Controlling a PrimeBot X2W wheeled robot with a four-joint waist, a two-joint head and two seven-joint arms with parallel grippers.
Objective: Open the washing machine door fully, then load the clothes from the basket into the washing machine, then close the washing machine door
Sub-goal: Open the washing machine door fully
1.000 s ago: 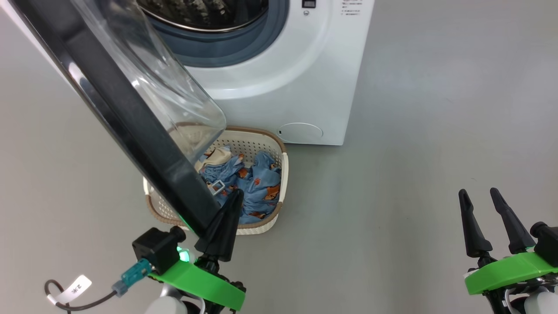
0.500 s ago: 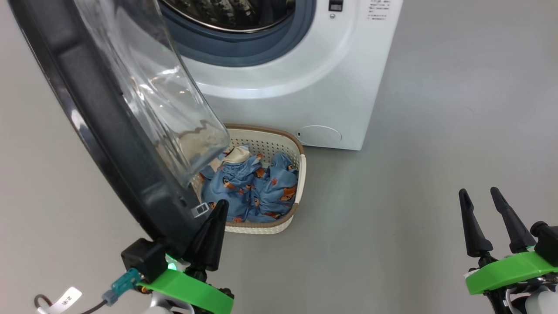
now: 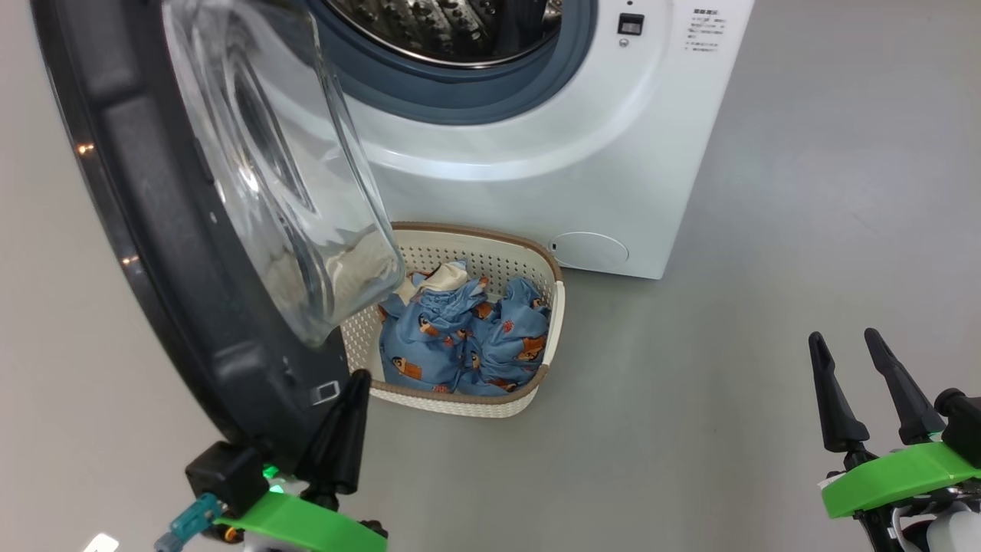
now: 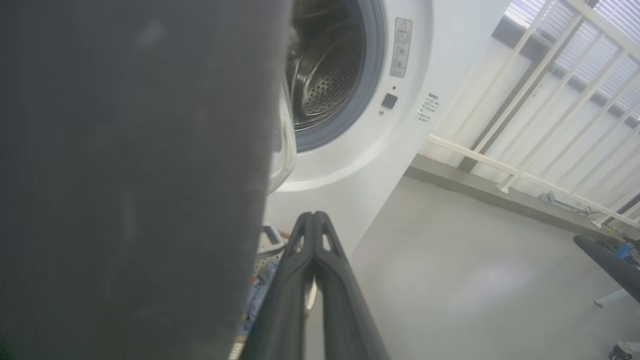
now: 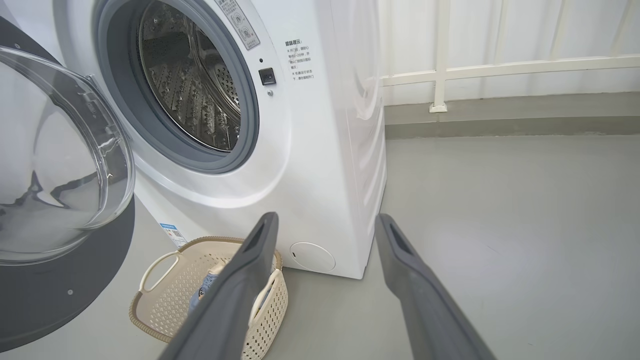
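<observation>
The washing machine (image 3: 536, 176) stands with its steel drum (image 3: 452, 31) exposed. The washing machine door (image 3: 191, 253), black-rimmed with a bulging glass bowl, hangs swung out on the left. My left gripper (image 3: 356, 377) is shut, with nothing between its fingers, and its tip lies against the door's lower inner edge. In the left wrist view the shut gripper (image 4: 312, 217) sits just right of the dark door (image 4: 125, 175). The basket (image 3: 490, 234) rests on the floor before the machine, with the light-blue clothes (image 3: 460, 337) in it. My right gripper (image 3: 843, 337) hangs open at lower right, far from all of these.
Grey floor stretches to the right of the machine. The round filter cap (image 3: 590, 251) sits low on the machine's front. A white railing (image 5: 500, 67) and wall stand behind. In the right wrist view the basket (image 5: 150, 270) lies below the open door's glass (image 5: 50, 150).
The head view has shifted. The door has swung further open, showing more of its inner face, and my shut left gripper has gone left and down with its lower edge. The right gripper stays put.
</observation>
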